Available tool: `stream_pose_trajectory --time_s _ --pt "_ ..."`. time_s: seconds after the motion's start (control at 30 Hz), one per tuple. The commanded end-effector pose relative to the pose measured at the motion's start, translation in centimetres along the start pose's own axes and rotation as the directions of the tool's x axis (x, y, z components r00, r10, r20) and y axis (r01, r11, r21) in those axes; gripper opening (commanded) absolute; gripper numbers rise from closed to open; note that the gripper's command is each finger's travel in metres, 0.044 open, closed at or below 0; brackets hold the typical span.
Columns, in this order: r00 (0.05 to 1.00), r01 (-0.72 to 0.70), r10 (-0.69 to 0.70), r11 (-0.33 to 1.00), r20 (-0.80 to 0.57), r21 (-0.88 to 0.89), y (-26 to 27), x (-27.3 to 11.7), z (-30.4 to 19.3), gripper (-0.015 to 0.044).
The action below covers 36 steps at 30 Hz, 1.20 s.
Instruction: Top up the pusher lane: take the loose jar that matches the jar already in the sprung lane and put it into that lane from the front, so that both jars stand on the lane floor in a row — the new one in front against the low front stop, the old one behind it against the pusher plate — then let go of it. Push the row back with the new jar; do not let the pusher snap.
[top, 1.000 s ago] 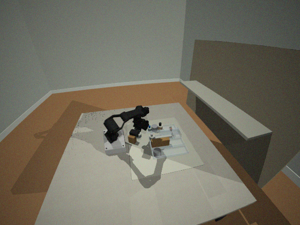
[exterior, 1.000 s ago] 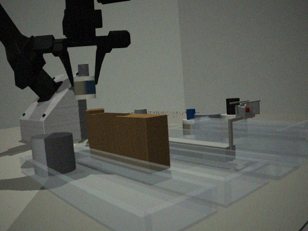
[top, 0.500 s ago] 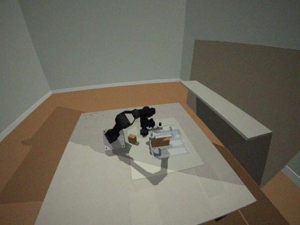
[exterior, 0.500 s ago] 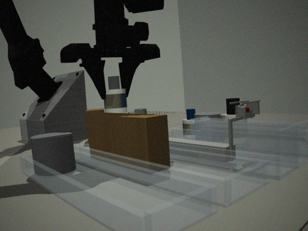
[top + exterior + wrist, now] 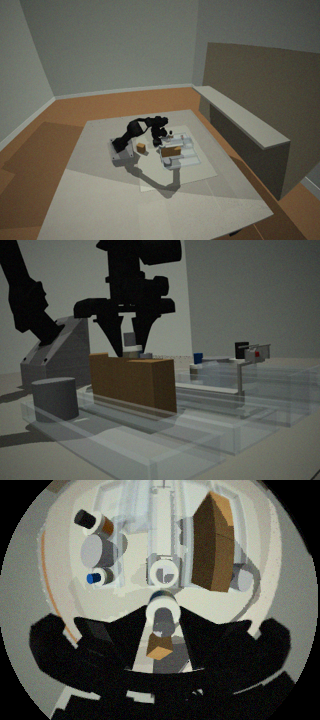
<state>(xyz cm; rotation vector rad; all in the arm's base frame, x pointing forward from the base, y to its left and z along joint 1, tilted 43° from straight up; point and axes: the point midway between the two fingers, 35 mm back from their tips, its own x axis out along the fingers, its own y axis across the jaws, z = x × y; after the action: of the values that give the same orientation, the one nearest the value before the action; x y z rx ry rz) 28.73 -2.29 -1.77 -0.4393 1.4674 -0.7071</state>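
Note:
My gripper point(image 5: 156, 145) point(image 5: 132, 354) point(image 5: 162, 608) is shut on a white jar point(image 5: 132, 348) point(image 5: 163, 611) with a grey cap and a blue label. The jar hangs upright just outside the front end of the pusher lane point(image 5: 206, 388) point(image 5: 164, 527); its lower part is hidden behind the brown box in the exterior view. The lane jar point(image 5: 162, 145) point(image 5: 164, 573), white with a grey cap, stands at the lane's front end; the two jars look close together, and whether they touch is unclear. The pusher plate and the front stop cannot be made out.
A tall brown box point(image 5: 170, 151) point(image 5: 131, 384) point(image 5: 212, 545) and a grey cylinder point(image 5: 167, 162) point(image 5: 55, 400) stand on one side of the lane. A blue-capped jar point(image 5: 194, 371) point(image 5: 104, 576), another grey cylinder point(image 5: 95, 551) and a black-capped jar point(image 5: 170, 134) point(image 5: 106, 526) stand on the other. An orange block point(image 5: 141, 148) lies near the base.

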Motion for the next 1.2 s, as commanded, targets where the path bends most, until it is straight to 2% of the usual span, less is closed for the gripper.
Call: stream_pose_trajectory --time_s 0.0,1.17 --pt "1.0 0.008 -0.008 1.0 -0.007 -0.008 -0.1 1.2 -0.2 0.0" --pt "1.0 0.007 -0.007 1.0 -0.006 -0.008 -0.1 1.2 0.9 0.0"
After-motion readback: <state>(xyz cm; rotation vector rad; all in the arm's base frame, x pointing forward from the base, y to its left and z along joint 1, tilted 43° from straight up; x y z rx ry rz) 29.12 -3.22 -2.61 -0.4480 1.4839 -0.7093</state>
